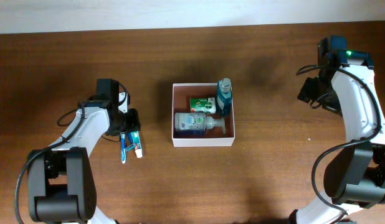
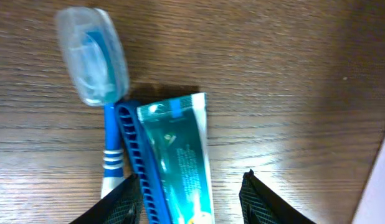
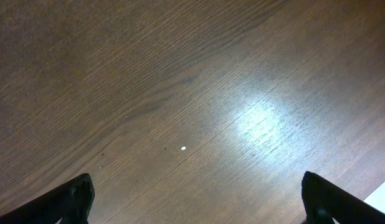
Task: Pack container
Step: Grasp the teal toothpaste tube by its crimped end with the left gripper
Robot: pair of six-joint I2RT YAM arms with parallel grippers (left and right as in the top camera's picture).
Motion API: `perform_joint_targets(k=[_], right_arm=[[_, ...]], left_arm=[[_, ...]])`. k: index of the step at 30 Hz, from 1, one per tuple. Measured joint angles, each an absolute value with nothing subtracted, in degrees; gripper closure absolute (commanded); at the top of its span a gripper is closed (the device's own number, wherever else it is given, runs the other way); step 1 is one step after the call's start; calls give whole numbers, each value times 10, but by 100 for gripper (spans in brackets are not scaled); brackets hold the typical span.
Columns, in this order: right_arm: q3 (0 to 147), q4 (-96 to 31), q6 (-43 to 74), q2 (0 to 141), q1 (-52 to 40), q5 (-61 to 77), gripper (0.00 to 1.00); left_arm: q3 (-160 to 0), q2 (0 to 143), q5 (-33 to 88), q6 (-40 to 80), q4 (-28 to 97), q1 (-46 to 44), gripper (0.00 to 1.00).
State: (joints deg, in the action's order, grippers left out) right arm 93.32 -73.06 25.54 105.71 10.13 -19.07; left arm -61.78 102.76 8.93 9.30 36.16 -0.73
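The container [image 1: 203, 142] is a square white-walled box at the table's middle. It holds a blue bottle [image 1: 224, 96], a green box [image 1: 202, 104] and a clear pump bottle [image 1: 195, 123]. Left of it on the table lie a blue toothbrush [image 1: 123, 149] and a teal toothpaste tube [image 1: 136, 144]. My left gripper [image 1: 131, 124] is open just above them. In the left wrist view its fingers [image 2: 191, 196] straddle the toothpaste tube [image 2: 180, 155] and a ribbed blue strip [image 2: 139, 162]. The toothbrush [image 2: 93, 56] with its clear cap lies just left. My right gripper [image 3: 195, 199] is open and empty.
My right gripper [image 1: 314, 93] hangs over bare brown wood at the far right. A white sliver of the container wall [image 2: 382, 180] shows at the right edge of the left wrist view. A white wall edge runs along the table's back.
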Motion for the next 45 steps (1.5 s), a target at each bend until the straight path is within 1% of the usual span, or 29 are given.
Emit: perform_joint_targets(k=[8, 13, 21, 28, 36, 38, 39, 40, 42, 45], right_arm=[[933, -731, 255, 1057, 101, -191, 1], [933, -731, 255, 1057, 101, -191, 1], [933, -730, 255, 1057, 101, -191, 2], [933, -731, 255, 1057, 101, -191, 2], [933, -731, 255, 1057, 101, -191, 1], [933, -731, 255, 1057, 101, -191, 1], [933, -731, 255, 1057, 101, -191, 1], [933, -731, 255, 1057, 101, -191, 1], [933, -731, 255, 1057, 101, -191, 1], [933, -731, 255, 1057, 101, -191, 1]], left_arm=[[-618, 1028, 102, 93, 397, -7, 49], [-618, 1028, 102, 103, 395, -16, 49], [-618, 1028, 81, 122, 388, -67, 49], [-618, 1028, 61, 157, 384, -67, 50], [-619, 1054, 53, 168, 383, -81, 51], [-621, 1056, 47, 168, 382, -93, 60], [-621, 1057, 46, 168, 380, -100, 69], [-622, 1057, 43, 168, 380, -104, 75], [-622, 1059, 44, 168, 379, -109, 79], [-623, 1060, 43, 167, 379, -110, 79]])
